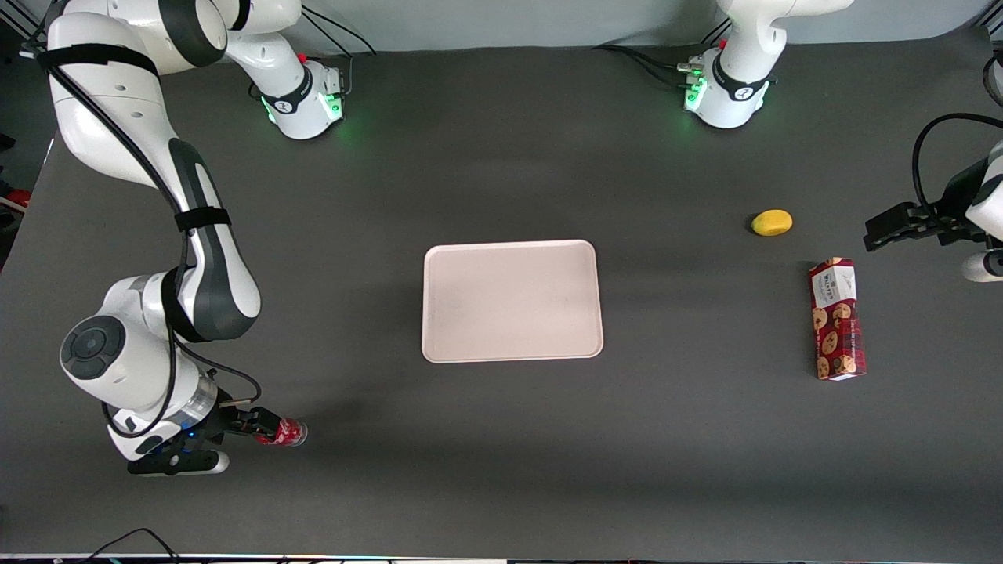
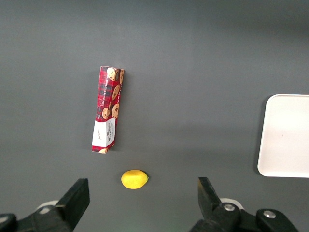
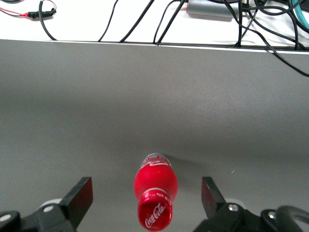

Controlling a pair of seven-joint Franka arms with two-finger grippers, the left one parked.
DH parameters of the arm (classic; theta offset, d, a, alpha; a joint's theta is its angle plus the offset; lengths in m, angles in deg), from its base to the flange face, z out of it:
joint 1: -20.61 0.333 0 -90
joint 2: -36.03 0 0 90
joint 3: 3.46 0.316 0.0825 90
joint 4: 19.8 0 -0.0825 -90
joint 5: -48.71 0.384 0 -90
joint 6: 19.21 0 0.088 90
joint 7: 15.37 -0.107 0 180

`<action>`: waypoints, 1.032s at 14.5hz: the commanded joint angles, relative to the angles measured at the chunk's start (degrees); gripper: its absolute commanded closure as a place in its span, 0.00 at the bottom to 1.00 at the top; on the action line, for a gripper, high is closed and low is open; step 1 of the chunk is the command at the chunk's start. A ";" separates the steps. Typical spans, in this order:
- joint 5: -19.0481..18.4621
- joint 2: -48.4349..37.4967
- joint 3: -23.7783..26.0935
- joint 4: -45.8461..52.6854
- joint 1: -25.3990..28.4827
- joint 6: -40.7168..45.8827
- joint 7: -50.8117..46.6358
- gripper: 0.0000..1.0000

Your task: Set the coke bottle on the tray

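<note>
one coke bottle (image 1: 284,432), one tray (image 1: 512,301), one cookie box (image 1: 836,319), one lemon (image 1: 772,222)

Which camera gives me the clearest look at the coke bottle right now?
The right wrist view: the coke bottle fills the space between the open gripper fingers, cap and lettering plain. The front view shows only a small red shape at the gripper, nearer the camera than the tray. The left wrist view misses it.
</note>
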 commanded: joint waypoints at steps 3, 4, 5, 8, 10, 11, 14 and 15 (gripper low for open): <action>3.73 0.24 -0.09 -0.42 0.06 0.85 0.86 0.00; 3.74 -0.54 -0.17 -0.51 0.23 1.81 0.60 0.00; 3.74 -1.42 -0.17 0.18 0.24 5.12 0.59 0.00; 3.65 -8.08 0.00 -0.07 0.50 14.17 -0.37 0.00; 3.65 -15.01 0.09 -2.95 0.33 21.56 -2.65 0.00; 3.74 -19.49 0.18 -6.28 0.41 22.90 -2.83 0.00; 4.87 -36.09 0.09 -23.57 -0.11 23.61 -3.18 0.00; 6.45 -42.32 -0.09 -29.37 -0.11 23.79 -3.19 0.00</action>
